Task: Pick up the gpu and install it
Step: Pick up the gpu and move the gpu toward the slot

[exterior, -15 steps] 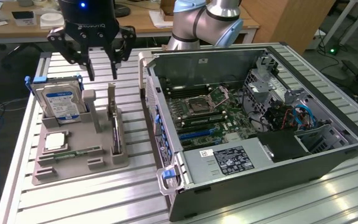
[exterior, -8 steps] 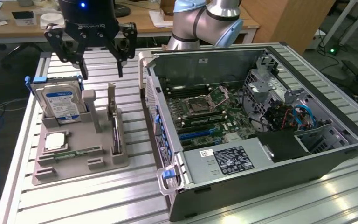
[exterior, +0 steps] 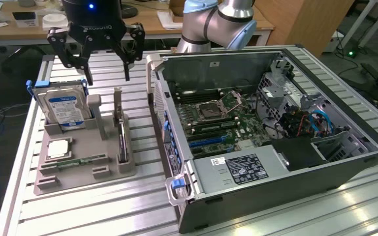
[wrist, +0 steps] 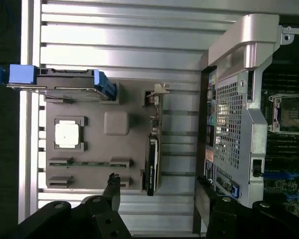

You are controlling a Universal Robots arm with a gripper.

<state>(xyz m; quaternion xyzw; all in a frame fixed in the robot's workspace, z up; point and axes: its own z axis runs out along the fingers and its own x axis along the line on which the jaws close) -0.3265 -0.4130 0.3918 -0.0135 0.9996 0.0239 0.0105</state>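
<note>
Hovering released and empty, the gripper point(exterior: 108, 78) is held above the gpu point(exterior: 121, 132), which is stood on edge, lengthwise along the tray point(exterior: 77, 174) edge nearest the computer case point(exterior: 274, 182).

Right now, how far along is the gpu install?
Done: nothing yet; the computer case lies open. In hand: nothing; the hand hangs open above the gray tray, apart from it. Left: all of it; the gpu stands on edge in its tray slot, not picked up, not installed.
</note>
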